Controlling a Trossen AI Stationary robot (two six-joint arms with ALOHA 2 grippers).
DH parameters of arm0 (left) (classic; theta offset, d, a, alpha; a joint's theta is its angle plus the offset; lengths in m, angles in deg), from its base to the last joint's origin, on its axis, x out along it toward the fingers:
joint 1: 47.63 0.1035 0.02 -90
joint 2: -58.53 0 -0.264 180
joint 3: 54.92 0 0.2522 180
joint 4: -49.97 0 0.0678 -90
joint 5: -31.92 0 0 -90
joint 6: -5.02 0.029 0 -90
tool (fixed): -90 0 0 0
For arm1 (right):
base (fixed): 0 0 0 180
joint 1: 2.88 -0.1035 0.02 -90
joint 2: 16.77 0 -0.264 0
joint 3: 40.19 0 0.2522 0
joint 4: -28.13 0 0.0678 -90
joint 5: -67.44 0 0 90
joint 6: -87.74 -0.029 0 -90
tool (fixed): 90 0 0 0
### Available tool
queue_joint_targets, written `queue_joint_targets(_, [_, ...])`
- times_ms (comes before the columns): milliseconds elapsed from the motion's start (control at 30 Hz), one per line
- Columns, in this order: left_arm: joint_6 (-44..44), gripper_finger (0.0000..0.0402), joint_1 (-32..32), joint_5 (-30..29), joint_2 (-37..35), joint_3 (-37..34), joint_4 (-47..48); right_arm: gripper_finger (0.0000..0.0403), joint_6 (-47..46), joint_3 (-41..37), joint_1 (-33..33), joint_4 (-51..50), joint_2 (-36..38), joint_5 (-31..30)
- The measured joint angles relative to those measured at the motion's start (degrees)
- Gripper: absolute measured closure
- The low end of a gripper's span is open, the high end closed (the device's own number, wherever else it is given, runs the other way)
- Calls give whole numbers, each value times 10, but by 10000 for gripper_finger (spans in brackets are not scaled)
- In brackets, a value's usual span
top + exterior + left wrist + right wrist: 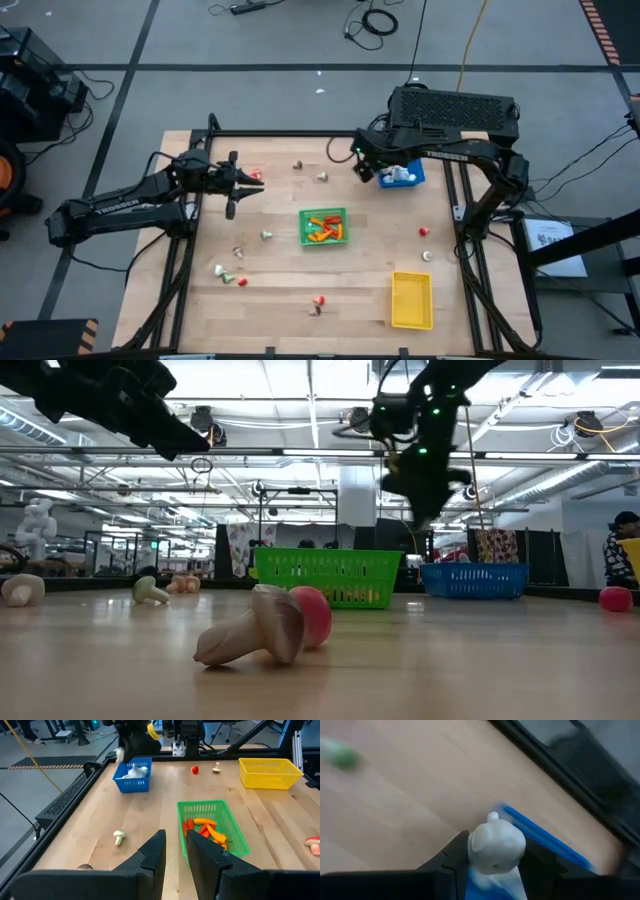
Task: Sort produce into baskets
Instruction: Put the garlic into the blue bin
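My right gripper [496, 851] is shut on a white produce piece [496, 842] and hangs over the table beside the blue basket [412, 180], which holds white pieces. The green basket [323, 226] at mid-table holds orange and red pieces. The yellow basket [411, 299] stands near the front right. Small produce pieces lie scattered on the table, among them a mushroom [255, 630] resting on its side and a red piece [255, 174]. My left gripper [176, 855] hovers at the table's left, its fingers open by a narrow gap with nothing between them. My right gripper pinches the white piece by its two opposite sides [476, 847] between its two fingers. The fingers slant down from above. The piece is lifted clear of the table, next to the blue basket's rim [545, 837].
A black frame [280, 134] runs along the table's far edge and sides. Loose pieces lie near the left front [218, 270], the front middle [318, 302] and the right [424, 231]. Bare wood [300, 280] shows between the green and yellow baskets.
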Motion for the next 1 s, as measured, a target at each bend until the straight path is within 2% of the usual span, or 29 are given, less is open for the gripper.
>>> queue_joint_targets(100, [0, 318, 0, 0, 0, 0, 0, 273, -51, 0, 0, -83, 9, -47])
queue_joint_targets(200, [0, 318, 0, 0, 0, 0, 0, 273, -81, -7, 0, -116, 10, -69])
queue_joint_targets(467, [-14, 318, 0, 0, 0, 0, 0, 273, -79, -93, 12, -84, 9, -88])
queue_joint_targets(633, [-14, 318, 0, 0, 0, 0, 0, 267, -82, -118, 18, -77, 9, -86])
queue_joint_targets(1000, [-14, 318, 0, 0, 0, 0, 0, 207, -84, -119, 38, -79, 9, -84])
